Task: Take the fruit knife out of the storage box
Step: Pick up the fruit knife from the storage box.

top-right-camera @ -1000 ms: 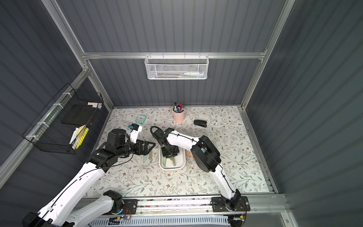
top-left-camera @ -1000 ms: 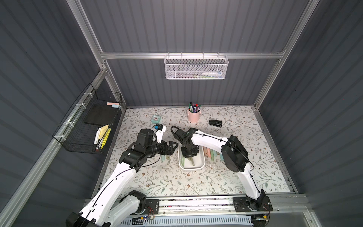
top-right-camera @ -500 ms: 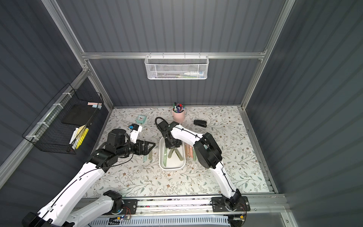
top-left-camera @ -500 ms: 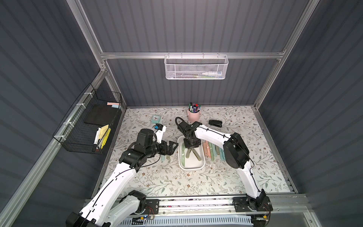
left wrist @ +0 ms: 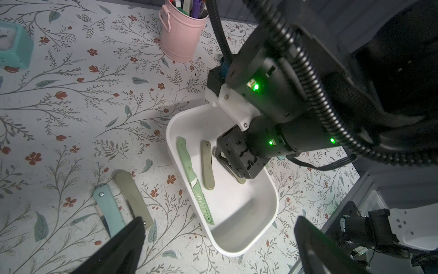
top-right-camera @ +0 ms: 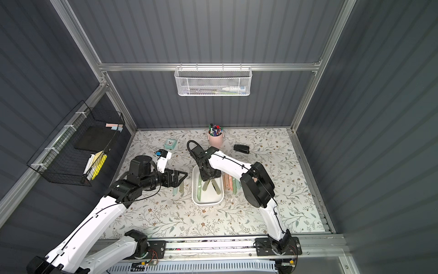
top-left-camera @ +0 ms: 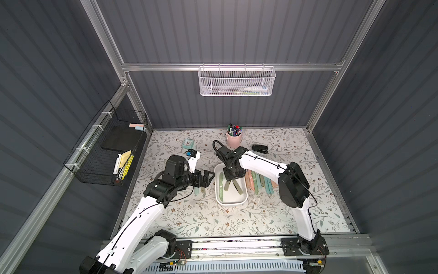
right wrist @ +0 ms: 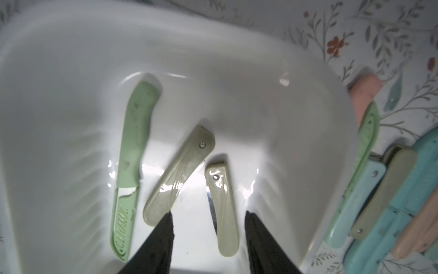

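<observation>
White plastic storage box point(top-left-camera: 231, 203) sits mid-counter point(top-left-camera: 213, 220), holding a green ceramic fruit knife point(right wrist: 132, 132), a grey folding knife point(right wrist: 180, 175) and a second grey folder point(right wrist: 224, 208). The right tool point(right wrist: 208, 213) hangs parted astride that second folder, gripping nothing. The left tool point(left wrist: 219, 219) gapes wide, empty, beside the box.

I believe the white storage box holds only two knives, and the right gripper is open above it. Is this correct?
Not quite: the storage box holds three knives, not two. The right wrist view shows the green ceramic knife, the tilted grey folding knife and the second grey folding knife. The right gripper is open above it.
</observation>
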